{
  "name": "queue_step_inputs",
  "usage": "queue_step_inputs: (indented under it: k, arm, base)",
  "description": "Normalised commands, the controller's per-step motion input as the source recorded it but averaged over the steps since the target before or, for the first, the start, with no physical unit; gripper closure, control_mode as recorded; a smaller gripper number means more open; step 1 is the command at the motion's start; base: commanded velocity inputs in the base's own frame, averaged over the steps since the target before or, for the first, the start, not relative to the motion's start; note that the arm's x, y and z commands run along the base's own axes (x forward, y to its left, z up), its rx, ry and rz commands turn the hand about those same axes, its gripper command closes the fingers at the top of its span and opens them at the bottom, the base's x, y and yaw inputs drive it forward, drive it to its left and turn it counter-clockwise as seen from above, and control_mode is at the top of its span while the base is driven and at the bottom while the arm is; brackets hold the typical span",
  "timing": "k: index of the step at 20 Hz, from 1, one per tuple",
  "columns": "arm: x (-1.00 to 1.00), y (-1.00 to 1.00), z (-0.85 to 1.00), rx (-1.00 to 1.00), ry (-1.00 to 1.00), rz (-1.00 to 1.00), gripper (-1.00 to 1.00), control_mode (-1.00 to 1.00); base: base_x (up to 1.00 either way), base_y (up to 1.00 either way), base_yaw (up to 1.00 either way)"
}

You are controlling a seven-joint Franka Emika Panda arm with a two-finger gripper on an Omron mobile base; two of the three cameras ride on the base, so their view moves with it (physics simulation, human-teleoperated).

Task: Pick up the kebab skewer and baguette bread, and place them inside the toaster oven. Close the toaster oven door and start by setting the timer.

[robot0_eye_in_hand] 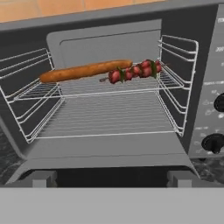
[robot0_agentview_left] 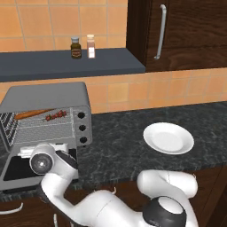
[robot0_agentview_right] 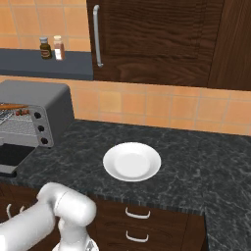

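The toaster oven (robot0_agentview_left: 48,95) stands at the counter's left end with the toaster oven door (robot0_agentview_left: 13,170) folded down flat. On its wire rack (robot0_eye_in_hand: 105,111) the baguette bread (robot0_eye_in_hand: 85,71) lies at the back left. The kebab skewer (robot0_eye_in_hand: 133,72) rests beside its right end, and they look to be touching. My gripper (robot0_eye_in_hand: 111,179) hovers over the lowered door and faces the cavity, open, with nothing between its fingers. In the left base view my wrist (robot0_agentview_left: 43,162) sits in front of the oven. Black knobs (robot0_eye_in_hand: 213,142) line the oven's right side.
A white plate (robot0_agentview_left: 168,138) sits bare on the dark stone counter (robot0_agentview_left: 119,150) to the oven's right. Two spice bottles (robot0_agentview_left: 76,47) stand on the grey shelf above. A dark wood cabinet with a long handle (robot0_agentview_left: 162,31) hangs at the upper right.
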Motion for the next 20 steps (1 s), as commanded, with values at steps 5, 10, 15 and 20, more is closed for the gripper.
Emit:
queue_step_inputs:
  k: [5,10,15,20]
  arm:
    - [-1.0,0.15,-0.33,0.0,0.07,0.0,-1.0,-1.0]
    - [-0.97,0.19,-0.57,-0.01,0.0,0.0,-1.0,-1.0]
    - [-0.48,0.24,-0.32,0.0,0.0,0.0,-1.0,-1.0]
    - [0.0,0.08,-0.22,0.0,0.0,0.0,-1.0,-1.0]
  base:
    - [0.0,0.0,0.0]
    - [0.0,0.0,0.0]
    - [0.0,0.0,0.0]
    - [0.0,0.0,0.0]
